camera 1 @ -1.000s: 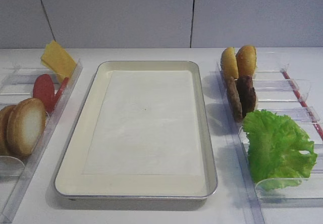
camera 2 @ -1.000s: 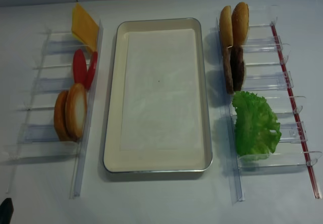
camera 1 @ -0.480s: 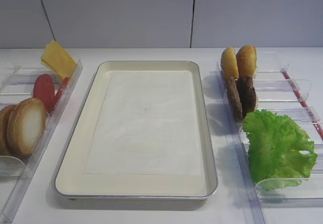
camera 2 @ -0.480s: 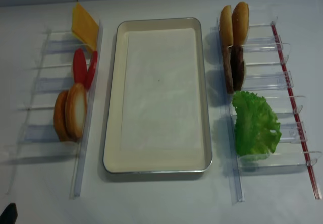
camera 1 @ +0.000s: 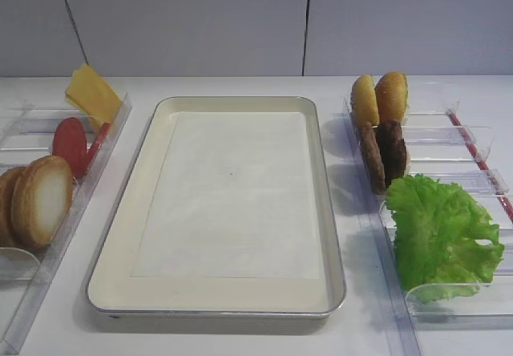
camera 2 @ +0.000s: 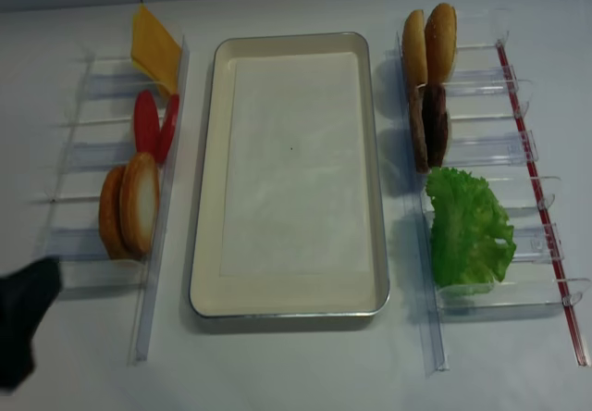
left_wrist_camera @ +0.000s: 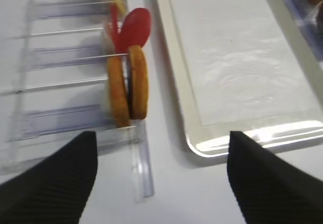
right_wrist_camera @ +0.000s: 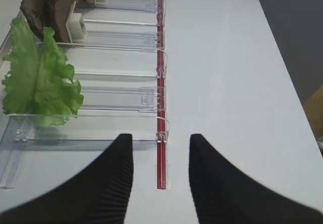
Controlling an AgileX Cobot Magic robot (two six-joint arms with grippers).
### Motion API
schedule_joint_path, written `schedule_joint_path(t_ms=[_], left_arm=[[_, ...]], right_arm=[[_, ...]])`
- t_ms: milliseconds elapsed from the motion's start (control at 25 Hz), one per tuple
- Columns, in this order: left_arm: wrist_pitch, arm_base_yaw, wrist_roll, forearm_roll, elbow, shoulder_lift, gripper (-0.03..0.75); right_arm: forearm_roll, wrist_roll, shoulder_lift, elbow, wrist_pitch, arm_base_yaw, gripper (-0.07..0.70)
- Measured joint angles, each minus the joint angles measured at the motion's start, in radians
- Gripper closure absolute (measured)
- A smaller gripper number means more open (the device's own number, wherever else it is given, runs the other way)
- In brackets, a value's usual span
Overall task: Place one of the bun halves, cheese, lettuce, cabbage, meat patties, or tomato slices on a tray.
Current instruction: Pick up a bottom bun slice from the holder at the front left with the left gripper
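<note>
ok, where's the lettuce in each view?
Exterior high: lettuce lower right, in the right rack.
Exterior high (realsense): right of centre, right of the tray.
Right wrist: left side, beyond the claw.
Left wrist: not in it.
Shared landmark: the meat patties just behind it.

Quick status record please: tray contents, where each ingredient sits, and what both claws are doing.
tray: only its white paper liner, no food on it
left rack: cheese at the far end, tomato slices in the middle, bun halves nearest
right rack: yellow-orange buns farthest, meat patties next, lettuce nearest
left claw: open, holding nothing, near the bun halves and the tray's near corner
right claw: open, holding nothing, short of the near end of the right rack
</note>
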Motion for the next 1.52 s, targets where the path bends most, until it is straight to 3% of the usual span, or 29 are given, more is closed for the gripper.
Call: schedule_joint_path(t_ms=[280,640,960,1520], left_arm=[[-0.091,0.000,0.098,-0.098,-0.074,0.391,0.183],[-0.112,0.000,0.130,-0.124,-0.178,0.699,0.183],[-0.120,0.000,0.174,-0.155,-0.187,0.810,0.191],[-0.129,0.000,0.212,-0.201,-0.187,0.828,0.193]], right_arm=[[0.000,0.000,0.000,0.000,0.000,0.000,0.358],[0.000,0.000,0.000,0.000,0.000,0.000,0.358],[0.000,0.000,0.000,0.000,0.000,0.000,0.358],[0.000,0.000,0.000,0.000,0.000,0.000,0.358]])
